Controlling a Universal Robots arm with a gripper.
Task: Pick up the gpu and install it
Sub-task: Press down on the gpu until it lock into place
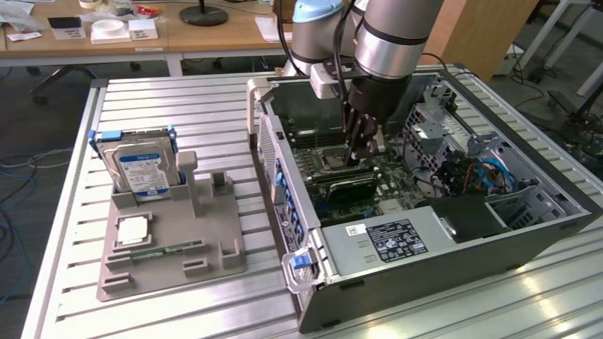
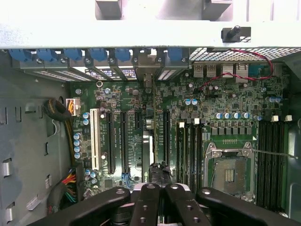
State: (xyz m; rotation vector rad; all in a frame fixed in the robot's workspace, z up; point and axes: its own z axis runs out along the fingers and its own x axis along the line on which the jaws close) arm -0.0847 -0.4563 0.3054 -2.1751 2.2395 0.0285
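Left: grey plastic holder (image 1: 179,240) on ribbed aluminium tabletop (image 1: 151,106) carries silver hard drive (image 1: 143,169).

Centre: claw (image 1: 361,152) is down inside open steel case (image 1: 490,240). Its fingers (image 2: 155,200) are pinched on the gpu (image 1: 349,185), a thin dark card, edge-on and upright over the green motherboard (image 2: 235,122), at a black slot (image 2: 165,141).

Risk: slight tilt or offset jams the edge connector. Bracket could catch the rear blue latches (image 2: 99,55).
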